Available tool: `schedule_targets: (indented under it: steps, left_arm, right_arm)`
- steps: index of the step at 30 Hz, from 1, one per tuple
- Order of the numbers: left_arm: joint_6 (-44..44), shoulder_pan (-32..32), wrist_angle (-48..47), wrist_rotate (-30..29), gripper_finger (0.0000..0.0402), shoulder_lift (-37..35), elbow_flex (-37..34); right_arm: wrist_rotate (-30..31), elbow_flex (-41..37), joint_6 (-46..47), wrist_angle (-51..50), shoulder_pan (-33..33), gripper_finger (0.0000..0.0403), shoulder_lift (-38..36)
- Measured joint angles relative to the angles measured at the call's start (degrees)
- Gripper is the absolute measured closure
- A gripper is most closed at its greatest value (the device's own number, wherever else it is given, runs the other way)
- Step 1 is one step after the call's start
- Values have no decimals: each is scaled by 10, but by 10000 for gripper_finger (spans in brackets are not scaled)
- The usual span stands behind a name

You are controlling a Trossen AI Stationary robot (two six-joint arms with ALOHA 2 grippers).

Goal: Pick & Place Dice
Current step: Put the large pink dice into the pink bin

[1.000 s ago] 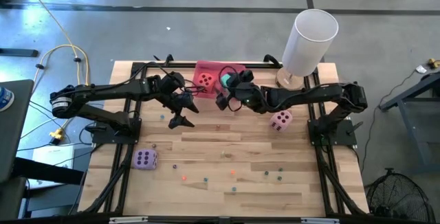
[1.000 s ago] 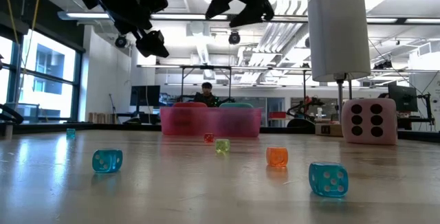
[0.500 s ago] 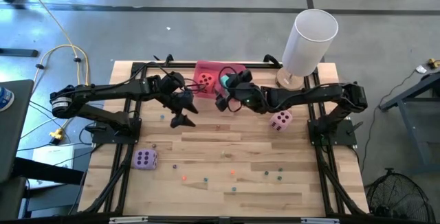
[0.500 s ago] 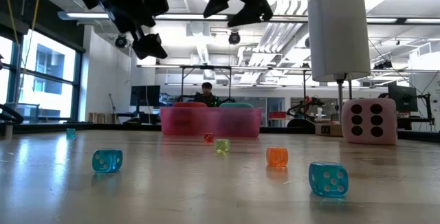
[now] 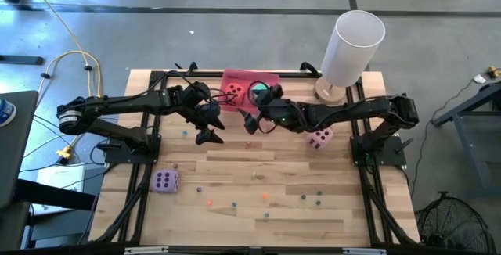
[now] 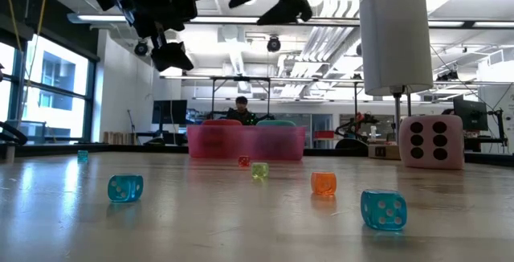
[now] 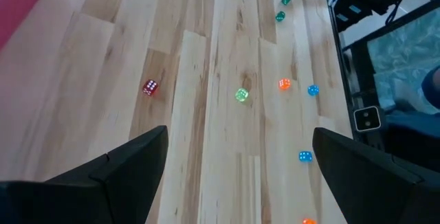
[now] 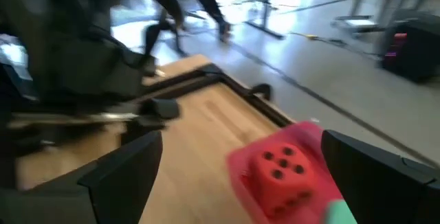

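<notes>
A red die [image 5: 233, 91] and a teal die [image 5: 258, 93] sit in the pink tray [image 5: 249, 77] at the far middle. On the table's right, a pink die [image 5: 319, 138] rests on the wood. A purple die [image 5: 165, 181] rests at the near left. Several tiny dice [image 7: 241, 95] lie scattered over the near half. My left gripper [image 5: 208, 126] hangs open above the table, left of the tray. My right gripper [image 5: 247, 122] is open too, just on the near side of the tray; its wrist view faces the red die [image 8: 283, 172]. Neither holds anything.
A tall white cylinder [image 5: 352, 48] on a wooden base stands at the far right corner. Black frame rails run along the table's edges [image 5: 149, 153]. A person [image 6: 241, 108] sits far behind the table. Wood strewn with dice lies between the two arms and the near edge.
My right gripper has swung a little toward the table's left and near side, off the tray's front. My left gripper has rolled about its own axis without shifting place. Both have stayed open, and no die has moved.
</notes>
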Motion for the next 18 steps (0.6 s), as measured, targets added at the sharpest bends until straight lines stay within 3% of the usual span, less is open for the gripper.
schedule_targets:
  steps: [7, 18]
  left_arm:
    - [0, 0, 0, 0, 49, 0, 0]
    - [0, 0, 0, 0, 49, 0, 0]
  right_arm:
    - [23, 0, 13, -7, 2, 15, 0]
    - [-31, 0, -5, 46, 22, 16, 0]
